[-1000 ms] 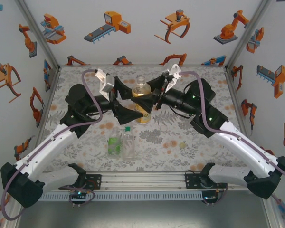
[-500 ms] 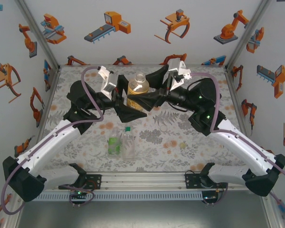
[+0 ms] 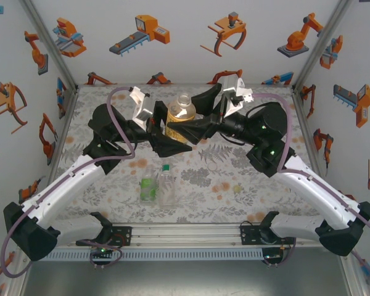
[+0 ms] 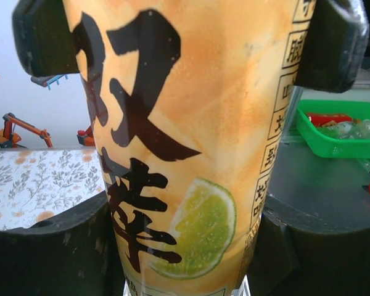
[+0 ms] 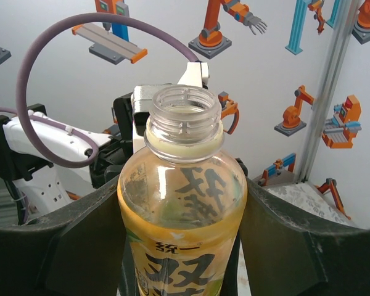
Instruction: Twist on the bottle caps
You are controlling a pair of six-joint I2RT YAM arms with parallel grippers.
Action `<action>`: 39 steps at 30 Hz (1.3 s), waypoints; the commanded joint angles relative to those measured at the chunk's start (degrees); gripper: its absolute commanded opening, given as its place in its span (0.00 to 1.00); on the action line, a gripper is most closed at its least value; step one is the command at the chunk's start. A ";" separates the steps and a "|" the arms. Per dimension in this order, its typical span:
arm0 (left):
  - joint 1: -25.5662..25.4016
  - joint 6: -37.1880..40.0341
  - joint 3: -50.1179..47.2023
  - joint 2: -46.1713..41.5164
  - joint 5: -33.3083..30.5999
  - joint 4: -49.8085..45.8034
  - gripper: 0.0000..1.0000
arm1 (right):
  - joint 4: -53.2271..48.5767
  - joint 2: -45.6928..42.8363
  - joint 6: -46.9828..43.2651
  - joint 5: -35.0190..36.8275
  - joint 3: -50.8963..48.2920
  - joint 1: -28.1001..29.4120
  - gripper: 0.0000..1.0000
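Showing the scene from the top external camera, the amber bottle (image 3: 180, 118) is at the far centre of the table (image 3: 246, 185), flanked by the left gripper (image 3: 168, 127) on its left and the right gripper (image 3: 195, 121) on its right. Its uncapped mouth faces up and its long axis is roughly vertical. Well nearer lie the green-tinted bottle (image 3: 148, 188) and, touching or just beside it, the clear bottle (image 3: 167, 187), which wears a green cap (image 3: 166, 167). From the left wrist, the amber bottle (image 4: 185, 154) is seen with its label characters reading upright, so the axis runs top to bottom. The left gripper (image 4: 188, 43) has its dark fingers (image 4: 46, 37) pressed against both edges of the label, jaws clenched on the bottle. From the right wrist, the open threaded neck (image 5: 184, 114) points straight up above a clear shoulder with no liquid in it. The right gripper (image 5: 182, 246) clasps the amber bottle (image 5: 182, 216) with fingers (image 5: 86, 240) against either side of the body. The step in hand appears to be handing this bottle from the right gripper to the left. It is probably done best with one firm grip that does not dent the thin wall, the neck kept vertical, and the left grip secure before the right lets go.
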 commanded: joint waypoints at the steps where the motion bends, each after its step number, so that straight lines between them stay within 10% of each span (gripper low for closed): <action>1: -0.38 1.68 2.11 -1.34 1.08 -2.63 0.48 | 1.86 -1.89 0.58 0.66 0.12 0.09 0.32; 10: -0.43 7.27 0.31 -4.92 -5.78 -9.36 0.42 | -4.85 -5.69 -3.71 4.91 -0.48 0.11 0.72; 20: -0.37 13.61 -2.70 -9.24 -17.86 -16.40 0.38 | -18.29 -11.72 -10.57 15.68 -1.00 0.10 0.73; 31: -0.42 13.03 -2.77 -9.77 -24.63 -20.90 0.28 | -45.09 -18.02 -2.33 48.38 -9.42 0.11 0.72; 39: -0.36 12.19 -3.71 -10.90 -25.72 -22.70 0.26 | -55.76 -18.47 11.50 48.18 -21.52 0.11 0.70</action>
